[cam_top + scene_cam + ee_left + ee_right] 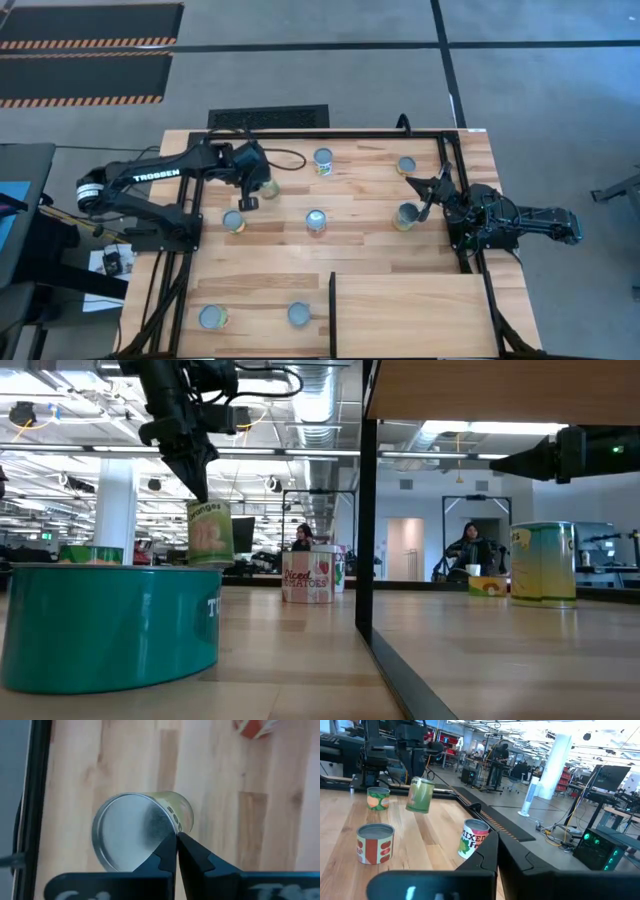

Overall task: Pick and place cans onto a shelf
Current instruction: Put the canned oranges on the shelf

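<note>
The left pincer (262, 182), its dark fingers (167, 852) pinched on the rim of a small yellow-green labelled tin with a round silver-grey lid (134, 837), holds that can clear of the plank-striped wooden tabletop (365, 250). In the low view the tin (210, 532) hangs upright above the boards, a smooth cylinder with a brushed metal top. Measured from the pale plywood shelf panel with its thin black upright divider (410, 310), the lifted tin is well away, toward the far left. The left arm reaches inward from the tabletop's left edge, elbow bent, wrist pointing down. Other lidded tins stand scattered, among them a red-and-white labelled one (316, 222) near the middle. The right pincer (432, 192), fingers pressed together, waits high beside a tin (406, 215) beyond the shelf's far right corner.
</note>
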`<move>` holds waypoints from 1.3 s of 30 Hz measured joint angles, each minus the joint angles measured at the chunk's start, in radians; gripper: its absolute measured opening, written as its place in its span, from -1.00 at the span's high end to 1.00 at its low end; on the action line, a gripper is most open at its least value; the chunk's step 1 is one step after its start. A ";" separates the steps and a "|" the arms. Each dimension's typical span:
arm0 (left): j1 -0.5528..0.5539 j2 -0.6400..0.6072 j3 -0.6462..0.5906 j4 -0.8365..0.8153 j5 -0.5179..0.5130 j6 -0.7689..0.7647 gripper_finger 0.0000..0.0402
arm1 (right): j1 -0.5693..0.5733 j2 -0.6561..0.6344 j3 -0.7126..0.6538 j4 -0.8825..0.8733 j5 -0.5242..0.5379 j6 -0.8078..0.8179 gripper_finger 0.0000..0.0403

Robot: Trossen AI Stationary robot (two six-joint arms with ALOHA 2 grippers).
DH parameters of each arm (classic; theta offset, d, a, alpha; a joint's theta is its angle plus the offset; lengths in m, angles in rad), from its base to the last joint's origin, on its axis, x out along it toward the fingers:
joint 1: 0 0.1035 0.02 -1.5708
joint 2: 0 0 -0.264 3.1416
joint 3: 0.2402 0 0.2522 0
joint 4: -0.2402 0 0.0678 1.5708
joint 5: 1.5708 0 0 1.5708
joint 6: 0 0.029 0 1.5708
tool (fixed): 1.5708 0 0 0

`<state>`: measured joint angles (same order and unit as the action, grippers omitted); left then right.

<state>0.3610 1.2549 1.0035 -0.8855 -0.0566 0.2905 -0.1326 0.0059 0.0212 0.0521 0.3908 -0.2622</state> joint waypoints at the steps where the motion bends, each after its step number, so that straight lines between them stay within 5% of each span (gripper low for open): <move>1: -0.012 0.000 0.000 0.007 0.000 0.000 1.00 | 0.000 0.000 0.000 0.000 0.000 0.000 0.86; 11: -0.101 -0.005 0.033 0.077 -0.014 0.062 1.00 | 0.000 0.000 0.000 0.000 0.000 0.000 0.86; 24: -0.226 0.009 0.291 0.131 0.050 0.141 1.00 | 0.000 0.000 0.000 0.000 0.000 0.000 0.85; 39: -0.518 0.279 0.559 0.236 0.114 0.136 1.00 | 0.000 0.000 0.000 -0.001 0.000 0.000 0.86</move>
<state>-0.1568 1.5338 1.5625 -0.6500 0.0577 0.4262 -0.1323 0.0061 0.0214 0.0506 0.3909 -0.2622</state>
